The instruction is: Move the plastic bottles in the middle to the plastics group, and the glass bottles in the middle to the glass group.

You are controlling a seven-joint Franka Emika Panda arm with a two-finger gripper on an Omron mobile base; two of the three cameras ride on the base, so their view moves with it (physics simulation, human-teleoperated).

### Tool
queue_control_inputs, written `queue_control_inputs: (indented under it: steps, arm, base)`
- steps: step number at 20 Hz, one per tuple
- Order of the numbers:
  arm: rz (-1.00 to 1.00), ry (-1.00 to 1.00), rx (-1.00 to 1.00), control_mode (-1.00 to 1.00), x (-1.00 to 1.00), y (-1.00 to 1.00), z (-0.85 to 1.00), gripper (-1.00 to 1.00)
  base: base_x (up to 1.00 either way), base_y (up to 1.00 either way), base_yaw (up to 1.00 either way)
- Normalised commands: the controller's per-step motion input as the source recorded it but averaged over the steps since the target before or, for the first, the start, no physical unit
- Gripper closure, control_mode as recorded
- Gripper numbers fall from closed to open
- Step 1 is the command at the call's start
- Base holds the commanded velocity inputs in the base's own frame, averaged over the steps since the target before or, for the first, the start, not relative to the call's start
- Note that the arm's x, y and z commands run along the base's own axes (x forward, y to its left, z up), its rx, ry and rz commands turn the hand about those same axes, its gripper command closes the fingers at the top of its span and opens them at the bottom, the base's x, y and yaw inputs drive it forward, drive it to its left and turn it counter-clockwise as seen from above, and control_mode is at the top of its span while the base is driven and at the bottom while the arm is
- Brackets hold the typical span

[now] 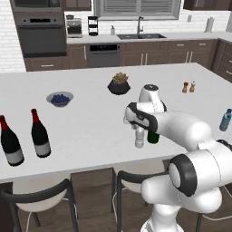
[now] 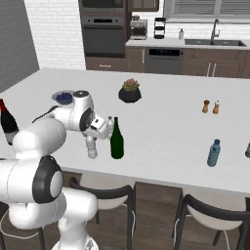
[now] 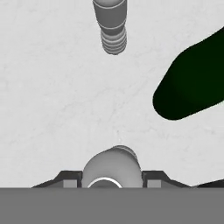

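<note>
- Hand view shows the gripper (image 3: 112, 181) clamped around a small clear plastic bottle (image 3: 113, 164) with a white cap, at mid-counter near the front edge.
- Just right of it stands a plain dark-green glass bottle (image 2: 116, 139), unmoved.
- Another clear bottle (image 3: 112, 26) waits beyond.
- Black wine bottles (image 1: 25, 138) stand far left, a teal-blue bottle (image 2: 214, 153) far right; nothing looks sorted yet.

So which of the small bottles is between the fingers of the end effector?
The clear water bottle at the counter's near edge, left of the green glass bottle. The teal-blue bottle stands far right.
</note>
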Motion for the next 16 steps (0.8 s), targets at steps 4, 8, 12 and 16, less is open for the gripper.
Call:
queue_control_inputs:
  steps: [4, 8, 12, 16]
  arm:
    - [0.0, -0.01, 0.0, -1.0, -0.75, -0.03, 0.32, 1.0]
    - [0.0, 0.0, 0.0, -1.0, -0.44, -0.32, 0.39, 1.0]
    - [-0.07, 0.02, 0.0, -1.0, -0.34, -0.71, 0.4, 1.0]
    - [-0.12, 0.09, 0.0, -1.0, -0.2, -0.95, 0.29, 1.0]
  base:
    - [0.0, 0.0, 0.0]
    - [0.0, 0.0, 0.0]
    - [0.0, 0.0, 0.0]
    - [0.0, 0.0, 0.0]
